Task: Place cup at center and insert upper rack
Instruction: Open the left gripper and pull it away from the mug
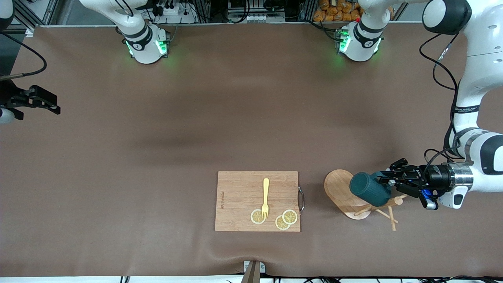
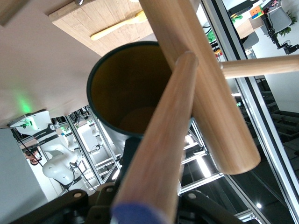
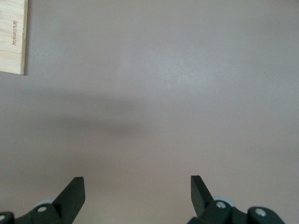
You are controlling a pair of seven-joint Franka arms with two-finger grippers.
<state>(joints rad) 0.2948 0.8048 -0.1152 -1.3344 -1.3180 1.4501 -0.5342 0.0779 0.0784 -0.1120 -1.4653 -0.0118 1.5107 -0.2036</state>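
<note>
Cup (image 1: 368, 189) clamped in left gripper (image 1: 387, 182), on its side over the upright rack (image 1: 345, 192) at 3 o'clock of the board (image 1: 257, 200); right gripper (image 3: 138, 193) waits, jaws apart, over bare table (image 1: 157, 129).

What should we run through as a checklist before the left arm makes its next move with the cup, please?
1. Left gripper shut on the cup: ok.
2. Cup off the table, held on its side over the upper rack: ok.
3. Cup free of the rack's pegs: cannot tell; a peg and the post cross right in front of its mouth in the left wrist view.
4. Rack standing upright: ok; base flat on the table.
5. Table centre free for the cup: ok; bare cloth there, cutting board nearer the front camera.
6. Right gripper open, waiting at the right arm's end: ok.
</note>
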